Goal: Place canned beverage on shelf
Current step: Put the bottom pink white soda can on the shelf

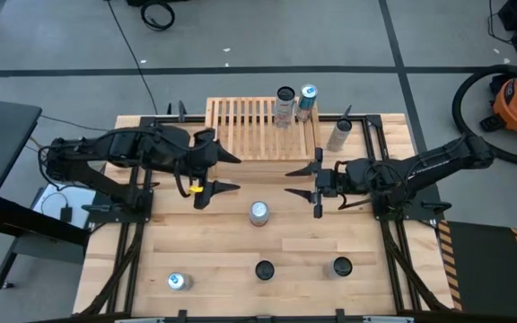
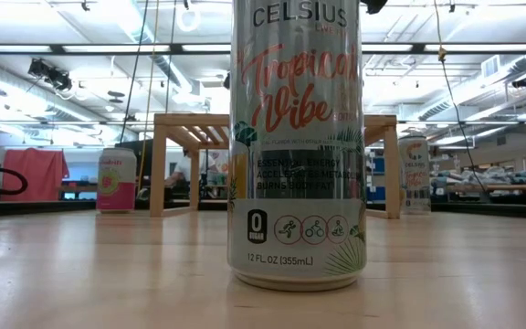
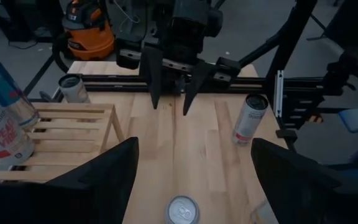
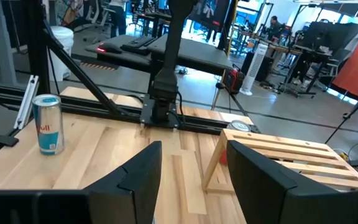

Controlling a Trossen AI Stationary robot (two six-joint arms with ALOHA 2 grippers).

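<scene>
- Upright silver aluminium can (image 1: 258, 213) stands mid-table between both grippers; pale slatted wooden shelf (image 1: 249, 126) lies beyond it
- Left gripper (image 1: 225, 172) slightly nearer, wide open, empty; right gripper (image 1: 300, 181) parted, empty

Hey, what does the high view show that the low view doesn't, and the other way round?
Only the high view shows the left gripper and right gripper, both empty with fingers apart over the table, plus two cans standing on the shelf. Only the low view shows the label of the nearest can, reading Celsius Tropical Vibe, and the room behind. Both show the shelf and cans standing on the table.
</scene>
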